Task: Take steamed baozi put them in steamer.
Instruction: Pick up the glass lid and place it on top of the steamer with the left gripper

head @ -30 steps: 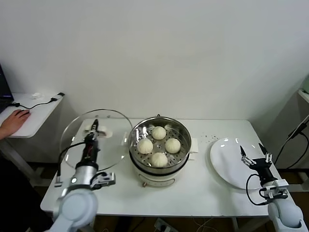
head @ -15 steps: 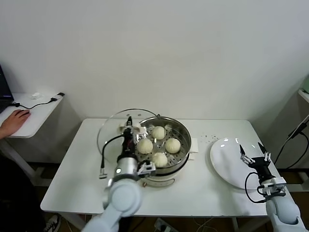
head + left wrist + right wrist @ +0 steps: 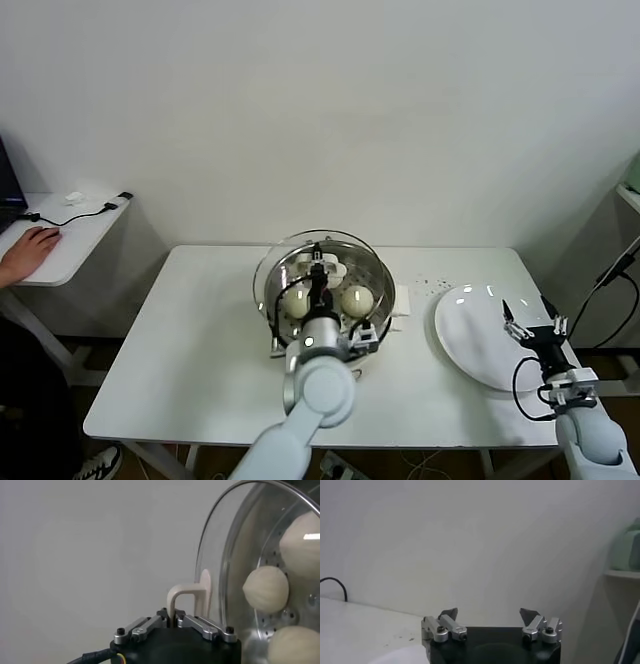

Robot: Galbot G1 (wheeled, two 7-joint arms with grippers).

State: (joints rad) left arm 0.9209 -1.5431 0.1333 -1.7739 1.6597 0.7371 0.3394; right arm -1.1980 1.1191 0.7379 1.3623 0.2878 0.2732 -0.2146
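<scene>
All the steamed baozi (image 3: 359,298) sit inside the steamer (image 3: 378,268) on the tabletop (image 3: 190,350), so loading looks finished. The left end effector (image 3: 174,621), clenched on the glass lid's handle (image 3: 189,593), holds the lid (image 3: 270,272) over the pot (covering is what remains). The right end effector (image 3: 531,323) waits spread wide above the empty plate (image 3: 470,335).

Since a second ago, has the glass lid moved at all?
Yes. The left gripper, shut on the handle of the glass lid, has carried it rightward from the bare table to over the steamer.
</scene>
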